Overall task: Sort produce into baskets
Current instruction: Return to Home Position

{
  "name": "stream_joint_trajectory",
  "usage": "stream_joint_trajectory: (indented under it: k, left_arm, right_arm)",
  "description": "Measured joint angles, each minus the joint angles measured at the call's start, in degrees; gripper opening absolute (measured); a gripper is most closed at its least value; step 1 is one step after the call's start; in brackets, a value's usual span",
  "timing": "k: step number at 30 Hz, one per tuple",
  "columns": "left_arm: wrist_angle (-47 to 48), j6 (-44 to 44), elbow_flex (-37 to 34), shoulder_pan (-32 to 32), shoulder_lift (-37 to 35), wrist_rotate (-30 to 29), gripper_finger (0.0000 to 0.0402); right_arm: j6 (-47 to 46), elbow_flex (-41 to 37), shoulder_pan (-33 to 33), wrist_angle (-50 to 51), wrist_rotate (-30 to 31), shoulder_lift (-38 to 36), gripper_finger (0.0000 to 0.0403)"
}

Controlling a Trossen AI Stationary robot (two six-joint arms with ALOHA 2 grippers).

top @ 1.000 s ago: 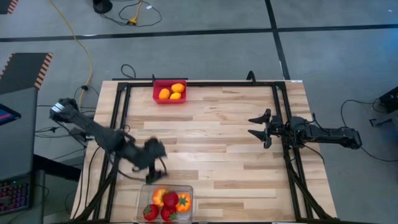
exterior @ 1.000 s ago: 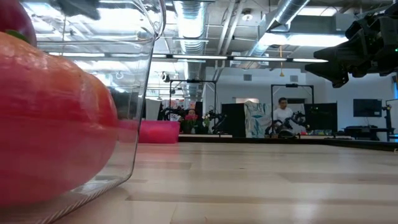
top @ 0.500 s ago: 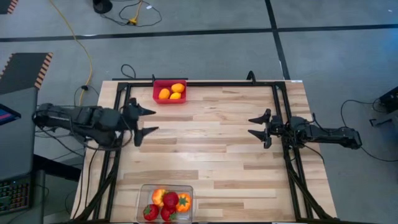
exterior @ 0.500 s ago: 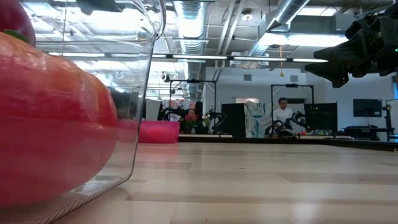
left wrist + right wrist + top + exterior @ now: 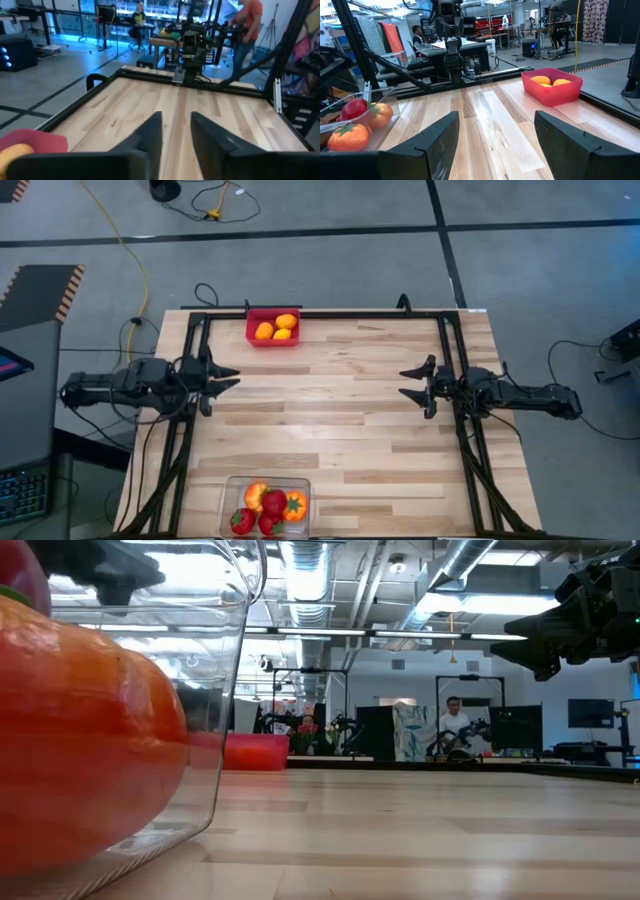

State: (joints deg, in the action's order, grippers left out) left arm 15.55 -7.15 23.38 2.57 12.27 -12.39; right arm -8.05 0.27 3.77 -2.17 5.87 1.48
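Produce sorted into two bins, red and orange pieces [image 5: 272, 502] in the clear bin [image 5: 308, 510] at the table's [image 5: 340, 430] near edge, orange-yellow pieces [image 5: 285, 321] in the red bin [image 5: 250, 330] at the far edge, left gripper [image 5: 232, 378] over the left edge, fingers narrowly apart, right gripper [image 5: 401, 383] opposite, spread wide, both holding nothing.

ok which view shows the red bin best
The high view: the red bin shows whole from above, with three orange-yellow fruits countable. The right wrist view shows it side-on, three fruits peeking out; the low view, a side wall; the left wrist view, one corner.
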Motion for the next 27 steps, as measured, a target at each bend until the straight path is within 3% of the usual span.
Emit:
stream_joint_trajectory:
  k: [6, 13, 27]
  left_arm:
    - [-0.05, 0.39, -5.25, 0.00, -6.38, -0.99, 0.0008]
    - [-0.13, 3.47, -9.03, 0.00, -12.36, -0.06, 0.0001]
    - [-9.04, 9.49, -13.79, 0.00, -12.06, 3.66, 0.0000]
  right_arm:
    - [0.01, 0.00, 0.00, 0.00, 0.00, 0.02, 0.0286]
    - [0.01, 0.01, 0.00, 0.00, 0.01, 0.01, 0.0286]
    - [0.02, 0.00, 0.00, -0.02, 0.02, 0.00, 0.0286]
